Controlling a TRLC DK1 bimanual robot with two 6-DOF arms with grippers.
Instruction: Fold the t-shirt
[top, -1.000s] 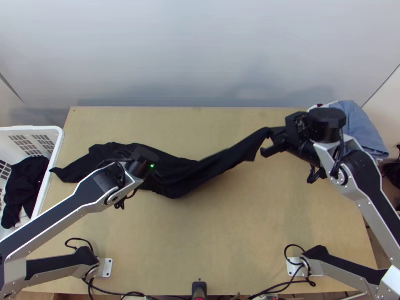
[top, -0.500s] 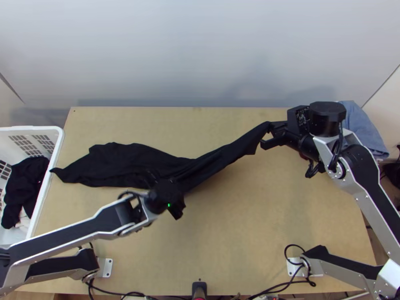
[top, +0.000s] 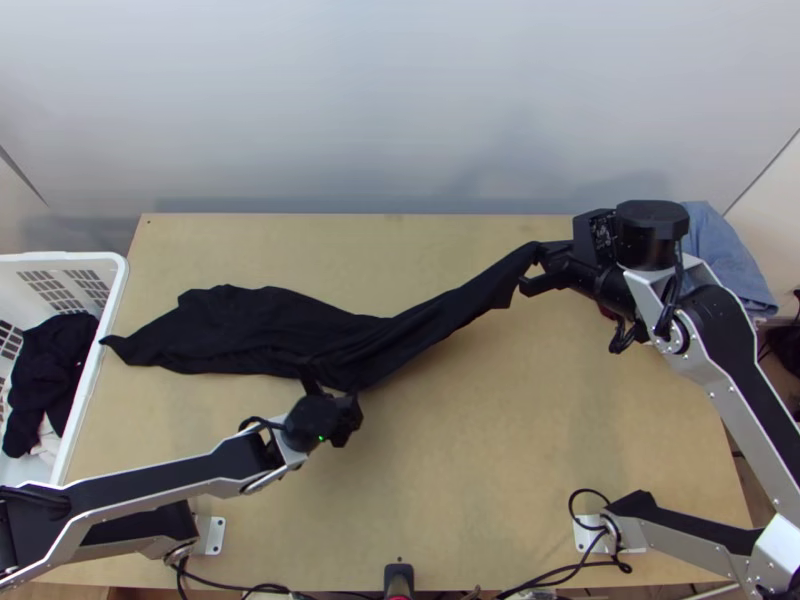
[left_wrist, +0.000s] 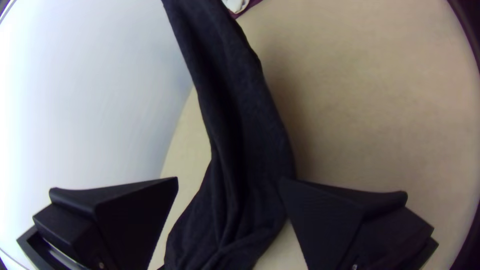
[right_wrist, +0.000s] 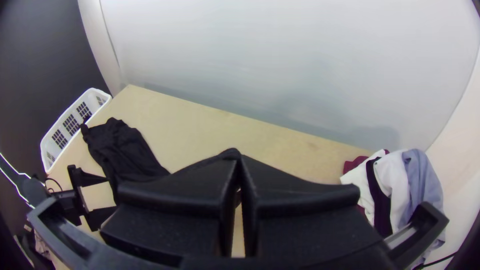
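With the right gripper (right_wrist: 239, 161) we pinch one end of the shirt (top: 250, 330) aloft, likely to draw it straight, and keep the left gripper (left_wrist: 229, 179) spread by its near edge, perhaps for a second hold, while the other end lies rumpled on the table (top: 560, 420).

White basket (top: 60, 257) w/ blk cloth (top: 50, 370) inside, L of table (top: 500, 430); clothes pile (right_wrist: 392, 175) nr far R corner.
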